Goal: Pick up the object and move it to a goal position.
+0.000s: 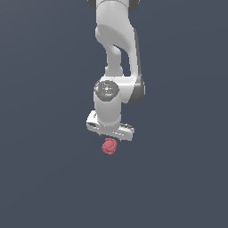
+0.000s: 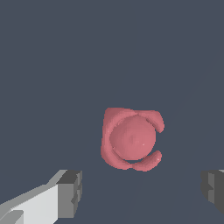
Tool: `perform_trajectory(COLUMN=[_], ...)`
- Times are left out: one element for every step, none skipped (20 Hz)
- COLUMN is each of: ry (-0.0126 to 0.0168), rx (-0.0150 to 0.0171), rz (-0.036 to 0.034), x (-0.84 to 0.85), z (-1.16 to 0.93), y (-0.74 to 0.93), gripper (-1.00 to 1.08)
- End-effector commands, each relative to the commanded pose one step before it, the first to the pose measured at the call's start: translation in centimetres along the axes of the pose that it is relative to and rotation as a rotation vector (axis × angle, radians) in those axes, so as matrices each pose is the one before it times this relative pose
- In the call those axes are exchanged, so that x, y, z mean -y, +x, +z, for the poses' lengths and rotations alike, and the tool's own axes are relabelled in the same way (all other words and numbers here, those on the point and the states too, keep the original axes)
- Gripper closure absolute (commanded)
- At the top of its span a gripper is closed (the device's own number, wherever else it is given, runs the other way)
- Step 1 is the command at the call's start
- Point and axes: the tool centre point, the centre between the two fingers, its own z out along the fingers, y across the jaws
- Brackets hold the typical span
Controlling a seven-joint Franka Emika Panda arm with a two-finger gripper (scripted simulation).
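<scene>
Pinkish-red and lumpy, the object point(image 1: 108, 146) lies on the dark grey tabletop point(image 1: 40, 178), just below the white arm's wrist, in the middle of the exterior view. From the wrist view it reads as a smooth rounded dome point(image 2: 132, 137) sitting in a ragged collar of curled lobes.

Above it hangs the pincer point(image 2: 142, 192), its two grey pads point(image 2: 70, 194) set wide apart with nothing between them. The object shows ahead of the line joining the pads, not squarely between them, so the reach looks only partly lined up.

To do this step well, I judge the pincer should first be centred so the dome sits midway between the pads, then lowered straight until they flank the roundest part. Closing on the thin curled lobes could let the thing roll or squirt out, so the firmer middle is the better hold. How high the pads hang over the tabletop cannot be told.

No containers appear in either view, and no goal marker is visible.
</scene>
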Motion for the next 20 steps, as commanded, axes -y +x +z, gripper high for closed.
perform_trajectory(ry=[-0.00408, -0.00131, -0.00115, -0.00099, -0.00082, -0.00064, -0.00046, -0.00028, -0.00009, 0.00027, 0.0, 0.0, 0.0, -0.00003, -0.00003, 0.0, -0.00004, -0.00004, -0.00003, -0.00003], rx=[-0.00439, -0.00118, -0.00104, -0.0009, -0.00075, -0.00059, -0.00042, -0.00026, -0.00008, 0.00132, 0.0, 0.0, 0.0, -0.00013, -0.00013, 0.0, -0.00019, -0.00019, -0.00013, -0.00013], rz=[0.03621, 0.01065, 0.00921, 0.00776, 0.00635, 0.00493, 0.0035, 0.00215, 0.00068, -0.00446, 0.0, 0.0, 0.0, 0.00047, 0.00047, 0.0, 0.00066, 0.00066, 0.00047, 0.00047], x=[-0.025, -0.002, 0.0, 0.003, 0.002, 0.002, 0.003, -0.001, 0.002, -0.015, 0.002, 0.006, 0.01, -0.016, -0.012, 0.02, -0.019, -0.016, -0.002, -0.004], z=[0.756, 0.241, 0.21, 0.179, 0.147, 0.115, 0.082, 0.049, 0.017, -0.054, 0.039, 0.115, 0.192, 0.259, 0.335, 0.417, 0.479, 0.55, 0.605, 0.545], y=[0.817, 0.232, 0.199, 0.166, 0.135, 0.104, 0.074, 0.045, 0.014, -0.115, 0.0, -0.002, -0.003, 0.004, 0.002, -0.01, -0.001, -0.005, -0.011, -0.009], gripper=[-0.92, -0.92, -0.92, -0.92, -0.92, -0.92, -0.92, -0.92, -0.92, -0.92, -0.92, -0.92, -0.92, -0.92, -0.92, -0.92, -0.92, -0.92, -0.92, -0.92])
